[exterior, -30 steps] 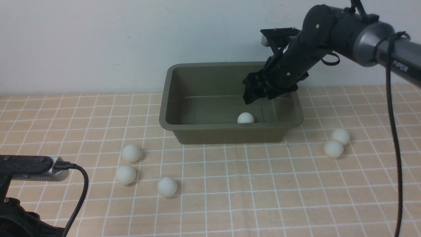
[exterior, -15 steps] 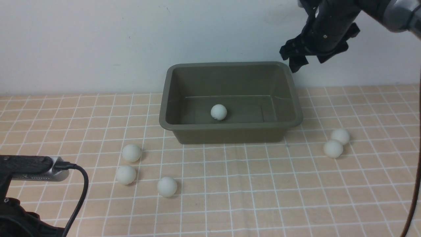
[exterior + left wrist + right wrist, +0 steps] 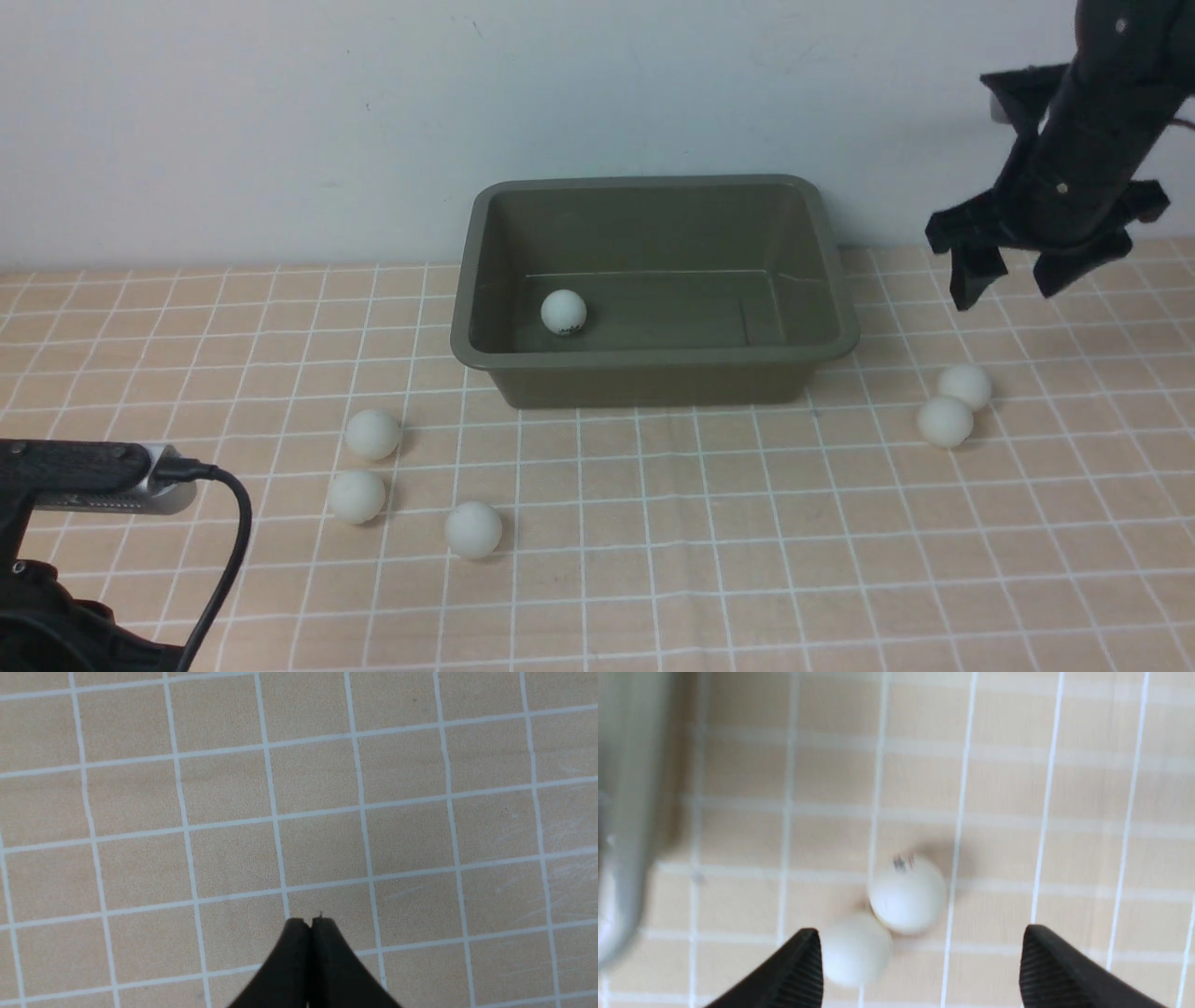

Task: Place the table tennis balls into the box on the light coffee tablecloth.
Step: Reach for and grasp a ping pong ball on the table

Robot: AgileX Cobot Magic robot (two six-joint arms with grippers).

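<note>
The olive-green box [image 3: 653, 357] stands at the back middle of the light coffee tablecloth [image 3: 653, 523]. One white table tennis ball [image 3: 564, 312] lies inside it, towards its left. Three balls [image 3: 373, 434] [image 3: 356, 496] [image 3: 473, 529] lie on the cloth front left of the box. Two touching balls [image 3: 964, 386] [image 3: 945, 421] lie to its right. My right gripper [image 3: 1008, 285] hangs open and empty above that pair. The right wrist view shows both balls [image 3: 908, 893] [image 3: 854, 949] below the open gripper [image 3: 922, 942]. My left gripper [image 3: 310, 921] is shut over bare cloth.
The left arm's wrist camera and cable [image 3: 103, 476] sit low at the front left corner. A pale wall rises just behind the box. The box's rim [image 3: 621, 858] shows blurred at the edge of the right wrist view.
My right gripper has lifted out of the box and swung right, now over the two balls on that side. The ball inside the box has rolled left. The left arm has not moved.
</note>
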